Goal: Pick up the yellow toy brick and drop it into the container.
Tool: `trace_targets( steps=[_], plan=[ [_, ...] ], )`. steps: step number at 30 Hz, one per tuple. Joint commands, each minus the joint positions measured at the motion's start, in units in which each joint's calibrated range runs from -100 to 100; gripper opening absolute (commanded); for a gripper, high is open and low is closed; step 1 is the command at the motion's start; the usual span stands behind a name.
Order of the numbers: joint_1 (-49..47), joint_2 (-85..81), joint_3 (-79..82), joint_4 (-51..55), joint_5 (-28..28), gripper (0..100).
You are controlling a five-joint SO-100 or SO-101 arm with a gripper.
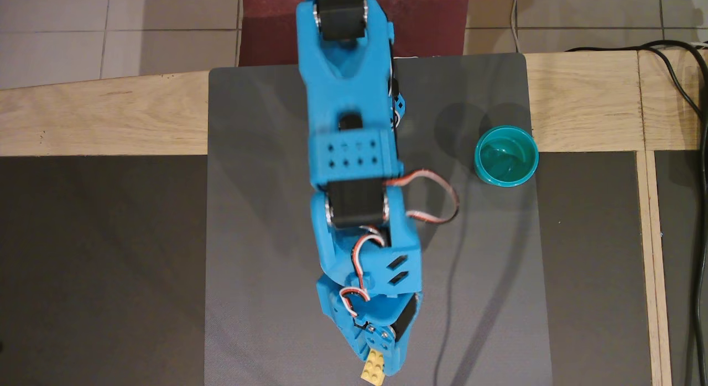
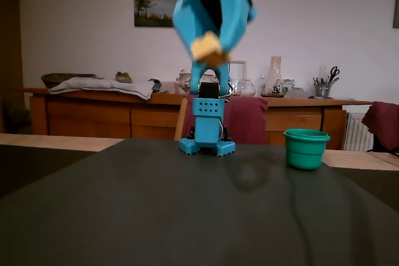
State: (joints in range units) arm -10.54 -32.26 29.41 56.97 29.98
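Note:
My blue gripper [image 1: 377, 368] is shut on the yellow toy brick [image 1: 374, 368] and holds it high above the dark mat, near the bottom edge of the overhead view. In the fixed view the gripper [image 2: 208, 47] is raised near the top, blurred, with the brick [image 2: 206, 46] between its fingers. The teal-green cup [image 1: 506, 155] stands upright and empty at the mat's right edge, far from the gripper. It also shows in the fixed view [image 2: 305, 148], at the right on the table.
The grey mat [image 1: 260, 209] covers the middle of the table. Black cables [image 1: 686, 93] run along the right side. The arm's base [image 2: 207, 142] stands at the table's far edge, with a red-backed chair [image 2: 246, 119] behind it.

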Motion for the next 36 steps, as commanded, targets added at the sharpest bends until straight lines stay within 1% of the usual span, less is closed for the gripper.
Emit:
trace_targets(
  steps=[1, 5, 10, 19, 26, 31, 36],
  plan=[
    [-3.35, -1.72, -8.92, 7.66, -2.02, 0],
    [-10.46, -1.98, -15.24, 17.35, -4.74, 0],
    [-18.59, -2.48, -18.22, 25.08, -7.66, 0],
    [-30.27, -2.65, -19.39, 34.05, -12.11, 0],
    [-41.88, -2.73, -19.39, 42.23, -16.71, 0],
    [-48.37, -5.77, -18.49, 43.03, -19.84, 0],
    [-48.53, -6.11, -15.6, 43.03, -20.37, 0]
  ],
)
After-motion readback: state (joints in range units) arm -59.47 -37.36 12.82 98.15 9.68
